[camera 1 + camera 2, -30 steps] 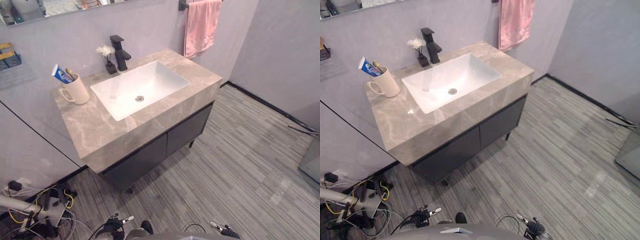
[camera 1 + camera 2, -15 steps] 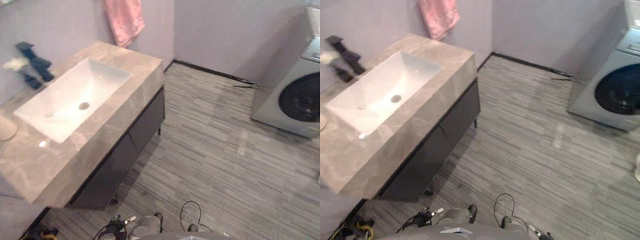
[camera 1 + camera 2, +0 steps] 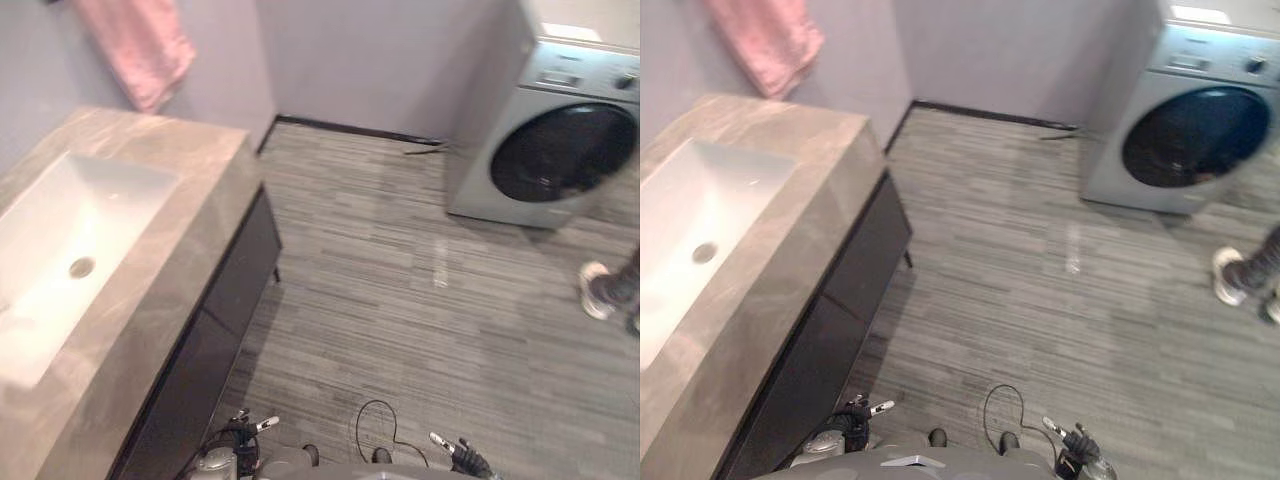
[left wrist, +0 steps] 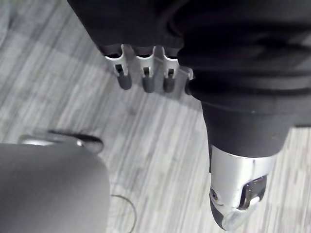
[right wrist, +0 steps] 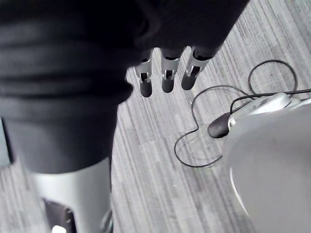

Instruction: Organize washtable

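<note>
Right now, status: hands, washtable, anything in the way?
Left hand open, empty, hanging over floor; right hand same. Washtable to the left, neither hand on it. Person's shoe on floor at right, near washer.

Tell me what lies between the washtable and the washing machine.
Bare grey striped floor from washtable to washing machine, in both eye views; only a thin dark object by the wall.
</note>
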Tool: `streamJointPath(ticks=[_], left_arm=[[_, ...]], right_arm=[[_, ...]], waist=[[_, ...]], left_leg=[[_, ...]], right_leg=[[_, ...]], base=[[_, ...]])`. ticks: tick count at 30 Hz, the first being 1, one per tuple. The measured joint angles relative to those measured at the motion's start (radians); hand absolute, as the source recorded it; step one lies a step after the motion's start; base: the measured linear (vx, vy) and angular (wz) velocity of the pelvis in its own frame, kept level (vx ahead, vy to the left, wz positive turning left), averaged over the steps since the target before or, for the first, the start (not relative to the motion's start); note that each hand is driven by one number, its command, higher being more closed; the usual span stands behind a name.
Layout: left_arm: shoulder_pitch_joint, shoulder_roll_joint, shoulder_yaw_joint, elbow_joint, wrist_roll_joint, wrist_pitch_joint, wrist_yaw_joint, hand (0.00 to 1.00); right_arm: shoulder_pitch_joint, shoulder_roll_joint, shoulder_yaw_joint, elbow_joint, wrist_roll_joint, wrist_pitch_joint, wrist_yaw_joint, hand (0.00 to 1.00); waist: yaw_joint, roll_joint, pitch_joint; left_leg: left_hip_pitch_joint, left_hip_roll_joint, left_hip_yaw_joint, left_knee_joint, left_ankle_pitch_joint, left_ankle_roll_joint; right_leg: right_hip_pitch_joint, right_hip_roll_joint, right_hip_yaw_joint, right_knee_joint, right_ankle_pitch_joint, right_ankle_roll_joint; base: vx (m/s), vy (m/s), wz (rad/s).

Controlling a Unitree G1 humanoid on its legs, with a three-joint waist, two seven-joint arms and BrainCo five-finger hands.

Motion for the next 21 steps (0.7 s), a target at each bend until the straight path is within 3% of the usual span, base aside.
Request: streamJointPath(ticks=[3, 5, 7, 9, 11, 12, 13, 14, 15, 16, 17, 18, 19, 21], left_arm=[[0.006, 0.003, -0.023, 0.010, 0.021, 0.001, -0.009, 0.00], [0.010, 0.003, -0.016, 0.025, 0.022, 0.001, -0.012, 0.00], [0.009, 0.000, -0.014, 0.046, 0.022, 0.002, -0.017, 0.00], [0.007, -0.002, -0.012, 0.048, 0.021, 0.002, -0.017, 0.00], [0.007, -0.022, 0.008, 0.049, 0.021, 0.002, -0.016, 0.00], [0.011, -0.039, 0.029, 0.050, 0.021, 0.001, -0.016, 0.00], [0.012, -0.046, 0.036, 0.050, 0.021, 0.000, -0.017, 0.00], [0.014, -0.057, 0.062, 0.048, 0.021, 0.000, -0.019, 0.00], [0.016, -0.062, 0.077, 0.048, 0.021, 0.000, -0.018, 0.00], [0.019, -0.062, 0.082, 0.047, 0.021, 0.000, -0.019, 0.00], [0.019, -0.062, 0.094, 0.047, 0.021, 0.002, -0.017, 0.00], [0.018, -0.060, 0.095, 0.047, 0.020, 0.002, -0.015, 0.00], [0.016, -0.055, 0.095, 0.046, 0.020, 0.003, -0.015, 0.00], [0.024, -0.035, 0.105, 0.042, 0.015, 0.004, -0.007, 0.00]], right_arm=[[-0.004, 0.002, 0.001, -0.015, 0.001, 0.000, 0.005, 0.00], [0.009, 0.001, -0.001, -0.015, 0.001, 0.000, 0.005, 0.00], [0.015, 0.002, -0.005, -0.012, 0.000, 0.002, 0.003, 0.00], [0.022, 0.004, -0.022, 0.013, -0.001, 0.003, -0.006, 0.00], [0.045, 0.004, -0.047, 0.018, -0.002, 0.005, -0.013, 0.00], [0.050, 0.008, -0.048, 0.023, -0.002, 0.006, -0.018, 0.00], [0.048, 0.009, -0.051, 0.025, -0.002, 0.006, -0.019, 0.00], [0.056, 0.005, -0.058, 0.026, -0.002, 0.006, -0.019, 0.00], [0.053, 0.002, -0.057, 0.023, -0.002, 0.003, -0.018, 0.00], [0.051, 0.002, -0.056, 0.023, -0.001, 0.002, -0.018, 0.00], [0.051, 0.003, -0.055, 0.020, 0.000, 0.001, -0.015, 0.00], [0.054, 0.010, -0.057, 0.020, 0.001, 0.001, -0.016, 0.00], [0.058, 0.012, -0.056, 0.020, 0.001, 0.000, -0.016, 0.00], [0.082, 0.020, -0.041, 0.014, 0.021, -0.004, -0.017, 0.00]], waist=[[-0.032, -0.007, 0.006], [-0.049, -0.008, 0.007], [-0.064, -0.002, 0.005], [-0.083, 0.003, 0.004], [-0.083, 0.018, 0.005], [-0.083, 0.016, 0.008], [-0.083, 0.018, 0.008], [-0.090, 0.024, 0.009], [-0.099, 0.034, 0.011], [-0.098, 0.041, 0.004], [-0.110, 0.031, 0.002], [-0.123, 0.019, 0.005], [-0.127, 0.024, 0.009], [-0.124, 0.009, 0.000]], left_leg=[[0.057, 0.013, 0.114, -0.005, 0.000, 0.000], [0.101, 0.019, 0.192, -0.003, -0.009, 0.015], [0.115, 0.028, 0.263, -0.006, -0.013, 0.021], [0.121, 0.038, 0.316, 0.000, -0.014, 0.020], [0.122, 0.054, 0.341, 0.038, -0.020, 0.005], [0.106, 0.059, 0.355, 0.066, -0.043, -0.026], [0.119, 0.059, 0.354, 0.028, -0.056, -0.025], [0.144, 0.080, 0.349, -0.074, -0.023, -0.052], [0.138, 0.109, 0.336, -0.115, 0.016, -0.074], [0.142, 0.108, 0.332, -0.110, 0.016, -0.074], [0.133, 0.107, 0.325, -0.100, 0.013, -0.077], [0.128, 0.117, 0.319, -0.076, -0.006, -0.088], [0.118, 0.132, 0.318, -0.051, -0.027, -0.096], [0.043, 0.205, 0.324, 0.171, -0.097, -0.146]], right_leg=[[-0.055, 0.019, -0.043, 0.111, -0.002, 0.002], [-0.062, 0.012, -0.159, 0.098, 0.007, -0.012], [-0.062, -0.017, -0.347, 0.022, 0.018, -0.039], [-0.057, -0.030, -0.501, -0.035, 0.064, -0.083], [-0.044, -0.009, -0.536, -0.062, 0.112, -0.105], [-0.022, -0.010, -0.515, -0.084, 0.122, -0.127], [-0.013, -0.010, -0.502, -0.091, 0.121, -0.128], [0.000, 0.001, -0.495, -0.097, 0.120, -0.129], [0.006, 0.012, -0.495, -0.099, 0.111, -0.130], [0.006, 0.014, -0.491, -0.100, 0.104, -0.125], [0.007, 0.008, -0.497, -0.095, 0.084, -0.118], [0.005, 0.006, -0.515, -0.078, 0.058, -0.118], [0.003, 0.011, -0.522, -0.067, 0.043, -0.118], [0.006, 0.036, -0.539, -0.047, -0.003, -0.143]], base=[[0.06, 0.002, -1.59], [0.05, -0.110, -1.94], [0.04, -0.151, -1.73], [0.06, -0.114, -1.12], [0.09, -0.115, -0.95], [0.05, -0.111, -0.76], [0.02, -0.109, -0.51], [0.04, -0.046, -0.28], [0.04, -0.021, -0.33], [0.01, 0.028, -0.07], [0.01, -0.004, 0.11], [0.01, -0.025, 0.31], [0.01, -0.081, 0.18], [0.04, -0.128, 0.06]])
